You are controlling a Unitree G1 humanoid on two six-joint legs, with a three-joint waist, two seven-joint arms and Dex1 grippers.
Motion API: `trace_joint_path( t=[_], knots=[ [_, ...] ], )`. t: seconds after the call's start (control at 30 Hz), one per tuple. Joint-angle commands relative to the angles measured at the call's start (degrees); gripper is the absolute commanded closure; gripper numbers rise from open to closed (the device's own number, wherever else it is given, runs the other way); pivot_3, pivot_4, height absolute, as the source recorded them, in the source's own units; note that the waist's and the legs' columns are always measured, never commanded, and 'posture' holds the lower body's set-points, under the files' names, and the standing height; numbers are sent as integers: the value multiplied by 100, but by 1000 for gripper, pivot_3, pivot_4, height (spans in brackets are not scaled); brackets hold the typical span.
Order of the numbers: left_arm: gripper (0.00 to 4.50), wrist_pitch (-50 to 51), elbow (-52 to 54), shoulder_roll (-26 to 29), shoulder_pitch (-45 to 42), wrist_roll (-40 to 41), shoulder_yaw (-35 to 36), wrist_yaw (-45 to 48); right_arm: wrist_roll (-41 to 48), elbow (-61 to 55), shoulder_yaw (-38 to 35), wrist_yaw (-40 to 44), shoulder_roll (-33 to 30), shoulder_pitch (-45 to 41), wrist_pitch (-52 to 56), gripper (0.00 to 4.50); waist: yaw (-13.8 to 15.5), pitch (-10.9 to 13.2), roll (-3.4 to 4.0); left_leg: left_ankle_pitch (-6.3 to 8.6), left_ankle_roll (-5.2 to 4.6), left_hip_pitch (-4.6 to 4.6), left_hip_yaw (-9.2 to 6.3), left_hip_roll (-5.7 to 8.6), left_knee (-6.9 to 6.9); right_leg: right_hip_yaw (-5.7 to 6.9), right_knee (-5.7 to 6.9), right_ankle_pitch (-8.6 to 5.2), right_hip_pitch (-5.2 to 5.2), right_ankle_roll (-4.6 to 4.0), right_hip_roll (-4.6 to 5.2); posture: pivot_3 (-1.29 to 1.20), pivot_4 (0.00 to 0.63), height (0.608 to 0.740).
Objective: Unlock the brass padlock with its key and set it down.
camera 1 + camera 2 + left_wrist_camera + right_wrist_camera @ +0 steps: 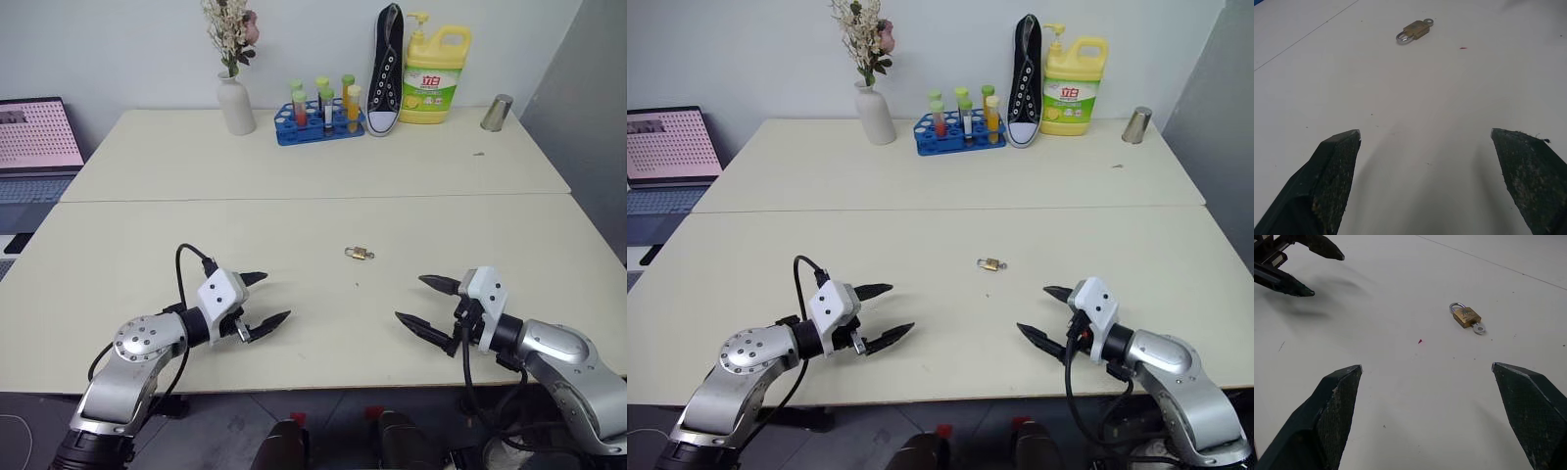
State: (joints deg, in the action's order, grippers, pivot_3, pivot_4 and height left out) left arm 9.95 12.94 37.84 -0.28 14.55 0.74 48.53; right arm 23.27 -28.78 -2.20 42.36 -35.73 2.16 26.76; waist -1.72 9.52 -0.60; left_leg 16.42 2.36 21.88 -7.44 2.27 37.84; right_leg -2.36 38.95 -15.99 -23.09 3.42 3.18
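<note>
Readable marks are few. Yellow detergent bottle (1075, 93), far beyond both grippers at the table's back edge: green-and-white label with two large red Chinese characters, seemingly "立白"; its smaller print is too fine to read. Laptop screen (669, 145), well off past the left gripper: dotted pattern, no legible text.

Brass padlock (1466, 316): body is showing dull golden brass, brushed-looking; shackle is reading as bright, polished silvery metal. Key (1479, 328) at its base is looking like pale, matt metal. Table (294, 176): smooth, matt cream surface, lightly speckled. Left gripper (261, 304) and right gripper (425, 306): fingers (1332, 171) are appearing as black, rough, grainy material; housings are looking like white glossy plastic, arms like satin silver metal. Far right, cup (497, 113) is gleaming metallic; detergent bottle (437, 73) is glossy yellow plastic.
</note>
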Motion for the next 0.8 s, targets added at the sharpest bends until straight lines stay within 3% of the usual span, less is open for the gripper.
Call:
trace_joint_path(
  t=[0.03,0.8],
  knots=[
    [0,-82,216,-13,-2,37,83,-31,-40,-67,-76,-36,3,-91,-184,43,2,0,0,0,0,0,0,0,0,0,0,0,0,0,0,0,150,740],
    [0,-183,-80,-129,-398,466,271,325,-21,-61,-18,31,-75,-183,-57,43,1,0,0,0,0,0,1,2,1,0,0,0,0,0,0,0,150,740]
  ],
)
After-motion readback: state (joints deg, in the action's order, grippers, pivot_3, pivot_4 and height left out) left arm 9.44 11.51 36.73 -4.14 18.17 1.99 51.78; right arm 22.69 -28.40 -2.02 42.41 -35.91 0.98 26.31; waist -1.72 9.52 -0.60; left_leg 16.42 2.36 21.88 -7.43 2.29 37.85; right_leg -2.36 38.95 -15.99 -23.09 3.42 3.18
